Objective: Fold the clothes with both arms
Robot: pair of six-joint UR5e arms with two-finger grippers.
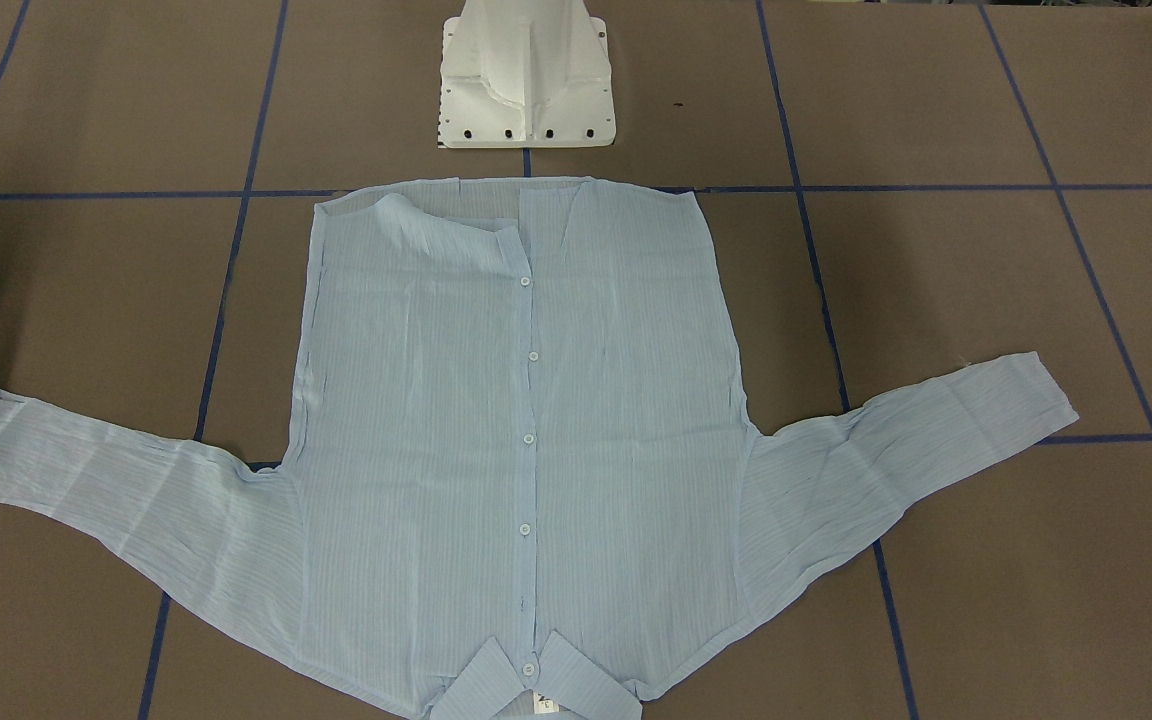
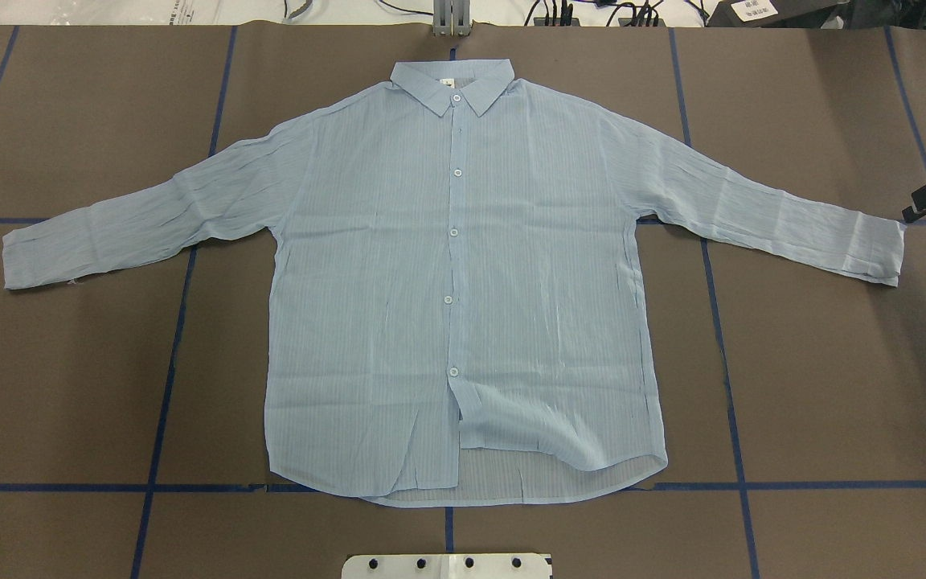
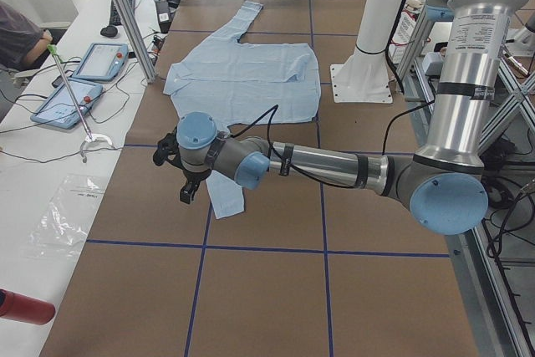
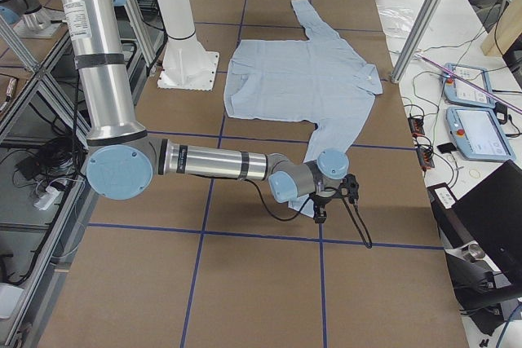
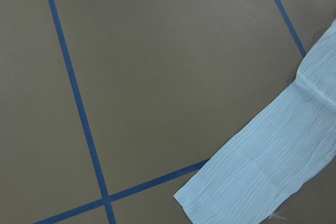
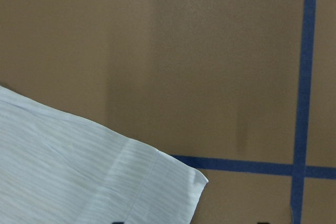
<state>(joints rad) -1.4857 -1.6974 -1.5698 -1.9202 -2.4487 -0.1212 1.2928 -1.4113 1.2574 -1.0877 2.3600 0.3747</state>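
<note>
Beside the shirt cuff | right hand | contact unclear

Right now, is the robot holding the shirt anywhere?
No, nothing is held. The shirt lies flat on the table; the left gripper and right gripper hang near its cuffs, which lie loose.

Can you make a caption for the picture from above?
Pale-blue shirt lies flat, front up, on the brown table, sleeves spread wide, collar at the top.
</note>
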